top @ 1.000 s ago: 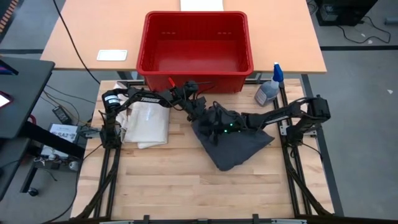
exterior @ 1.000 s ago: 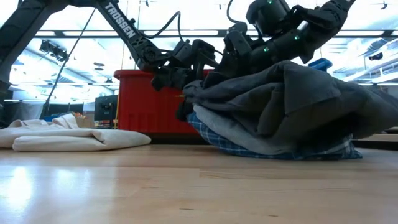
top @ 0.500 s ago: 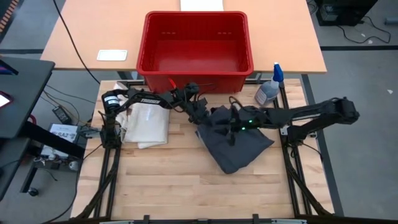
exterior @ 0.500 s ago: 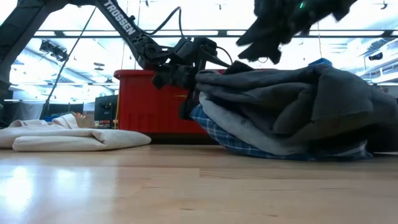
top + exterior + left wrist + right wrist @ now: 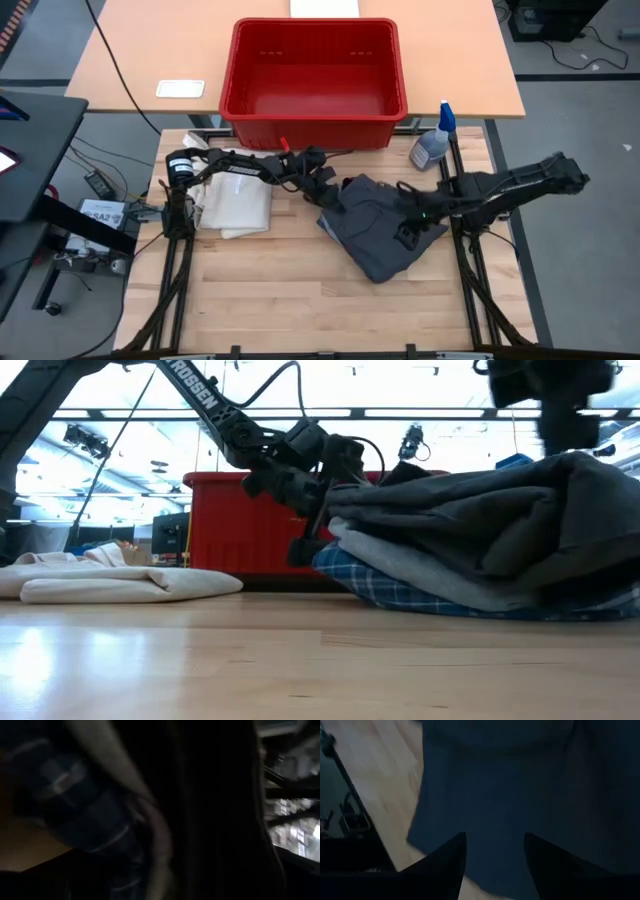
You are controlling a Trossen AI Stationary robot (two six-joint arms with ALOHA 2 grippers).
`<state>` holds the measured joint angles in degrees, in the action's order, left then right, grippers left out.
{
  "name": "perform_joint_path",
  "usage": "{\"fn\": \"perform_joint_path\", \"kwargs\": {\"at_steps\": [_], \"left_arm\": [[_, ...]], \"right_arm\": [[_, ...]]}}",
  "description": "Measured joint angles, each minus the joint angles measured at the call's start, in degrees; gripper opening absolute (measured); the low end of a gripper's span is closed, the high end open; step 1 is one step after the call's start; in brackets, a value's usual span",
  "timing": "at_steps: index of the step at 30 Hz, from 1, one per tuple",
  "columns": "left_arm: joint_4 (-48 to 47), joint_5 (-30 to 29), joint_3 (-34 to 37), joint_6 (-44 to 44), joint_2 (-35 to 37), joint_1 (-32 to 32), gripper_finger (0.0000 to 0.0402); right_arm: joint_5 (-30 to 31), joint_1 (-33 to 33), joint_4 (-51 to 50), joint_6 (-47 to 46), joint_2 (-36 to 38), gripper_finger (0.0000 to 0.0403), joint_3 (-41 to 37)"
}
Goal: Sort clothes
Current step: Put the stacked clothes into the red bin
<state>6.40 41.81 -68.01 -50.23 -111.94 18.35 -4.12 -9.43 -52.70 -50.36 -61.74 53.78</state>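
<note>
- On the left part of the wooden table (image 5: 280, 290) a white tote bag (image 5: 236, 202) lay flat, well apart from the clothes pile
- Behind the table's far edge stood a red plastic bin (image 5: 316, 75), on a separate tan desk
- Reaching from the left side, the left arm stretched across the tote bag, and the left gripper (image 5: 325, 190) sat at the left edge of the clothes pile; in the low view its dark fingers (image 5: 318, 525) pressed into the cloth layers, but whether they were clenched on fabric or apart I cannot tell
- At the table's centre-right lay the pile: the dark grey cloth (image 5: 378, 225) on top, with a paler grey layer beneath and the blue-and-white plaid cloth (image 5: 400, 588) at the bottom, touching the tabletop
- The left wrist view showed the plaid fabric (image 5: 75, 800) close beside dark folds
- Over the right part of the grey cloth hung the right gripper (image 5: 412, 228), its two fingers (image 5: 445, 865) spread apart and grasping nothing, with grey cloth (image 5: 510, 785) showing between them
- By the table's far right corner stood a spray bottle (image 5: 434, 140)
</note>
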Motion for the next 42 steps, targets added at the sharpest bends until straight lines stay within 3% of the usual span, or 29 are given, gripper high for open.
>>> {"fn": "perform_joint_path", "kwargs": {"at_steps": [6, 9, 12, 16, 17, 22, 27, 35, 38, 42], "left_arm": [[0.53, -3.46, -0.02, 1.23, -2.13, -0.45, 0.0392], [1.28, -2.45, -0.02, 2.81, -4.2, -1.51, 0.0356], [2.36, 0.22, -0.02, 3.41, -5.75, -2.13, 0.0262], [2.67, 0.98, -0.02, 6.41, -6.1, -1.72, 0.0072], [2.83, 1.1, -0.02, 6.51, -6.1, -1.25, 0.005], [1.66, 3.33, 0.0, 6.71, -5.87, 3.14, 0.0053], [-5.91, 2.07, 0.07, 12.27, -1.92, 9.38, 0.0053], [-22.23, 3.3, -0.13, 22.71, 0.39, 16.04, 0.0053], [-30.3, 3.9, -0.13, 28.32, 0.55, 16.29, 0.0053], [-37.97, 3.06, -0.19, 35.27, 0.57, 15.8, 0.0053]], "right_arm": [[5.22, -6.63, -2.93, -6.54, -1.56, 0.0208, 0.0], [6.61, -7.11, -2.09, -7.79, -2.06, 0.0208, 0.0], [6.62, -6.99, -2.17, -8.83, -2.09, 0.0208, 0.0], [5.65, -6.99, -2.2, -10.43, -1.75, 0.0208, 0.0], [5.49, -7.02, -2.2, -11.24, -1.41, 0.0208, 0.0], [5.84, -8.44, -2.2, -18.52, 2.28, 0.0208, 0.0], [9.75, -12.94, -1.8, -28.07, 5.74, 0.0208, 0.02], [22.4, -16.54, 1.11, -46.3, 3.95, 0.0209, -9.85], [25.28, -15.48, 10.49, -52.32, 3.72, 0.0211, -16.64], [29.03, -13.6, 31.48, -57.26, 3.72, 0.022, -26.95]]}}
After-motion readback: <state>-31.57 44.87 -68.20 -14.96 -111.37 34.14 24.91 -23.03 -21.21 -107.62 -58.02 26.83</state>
